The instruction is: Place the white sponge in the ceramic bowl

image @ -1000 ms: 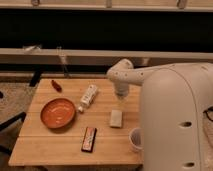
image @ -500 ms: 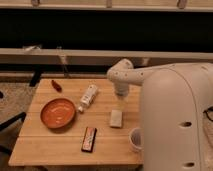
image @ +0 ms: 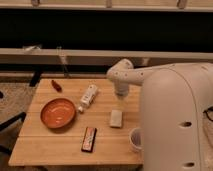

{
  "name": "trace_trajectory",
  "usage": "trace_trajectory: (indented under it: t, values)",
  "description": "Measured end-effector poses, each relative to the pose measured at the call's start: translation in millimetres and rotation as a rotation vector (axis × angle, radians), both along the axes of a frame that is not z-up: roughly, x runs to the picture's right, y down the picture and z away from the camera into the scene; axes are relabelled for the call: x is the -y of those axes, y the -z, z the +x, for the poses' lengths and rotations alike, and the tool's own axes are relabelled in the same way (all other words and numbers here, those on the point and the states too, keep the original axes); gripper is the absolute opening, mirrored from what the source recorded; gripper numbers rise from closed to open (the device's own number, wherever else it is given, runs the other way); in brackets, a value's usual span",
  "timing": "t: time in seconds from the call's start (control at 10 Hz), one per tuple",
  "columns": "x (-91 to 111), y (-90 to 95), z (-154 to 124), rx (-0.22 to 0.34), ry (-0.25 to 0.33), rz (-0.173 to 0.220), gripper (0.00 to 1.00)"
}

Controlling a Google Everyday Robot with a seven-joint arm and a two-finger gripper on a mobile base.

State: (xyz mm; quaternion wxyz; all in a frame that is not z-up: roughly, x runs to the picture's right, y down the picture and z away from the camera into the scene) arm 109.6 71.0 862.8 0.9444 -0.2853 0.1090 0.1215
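Clearly the robot's white body fills the right side of the view, its arm bending down over the wooden table. The ceramic bowl, orange-red and empty, sits toward the table's left. A white bottle-like packet lies between the bowl and the arm, and a dark flat bar lies nearer the front edge. The white sponge rests flat on the table, well apart from the bowl and near a small white cup. The gripper hangs just behind and above the sponge, not touching it; whether it is clenched or released I cannot tell. The risks, as I judge them: an off-centre descent could push the soft sponge aside towards the cup, and a low carry leftward could clip the packet.
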Motion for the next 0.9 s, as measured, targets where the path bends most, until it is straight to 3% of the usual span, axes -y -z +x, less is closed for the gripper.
trace_trajectory:
  t: [0.5,0.9]
  values:
    - [0.0,-0.9,-0.3,-0.002,0.003,-0.005,0.8]
    - [-30.0,18.2,-20.9,0.016,-0.01,-0.036,0.8]
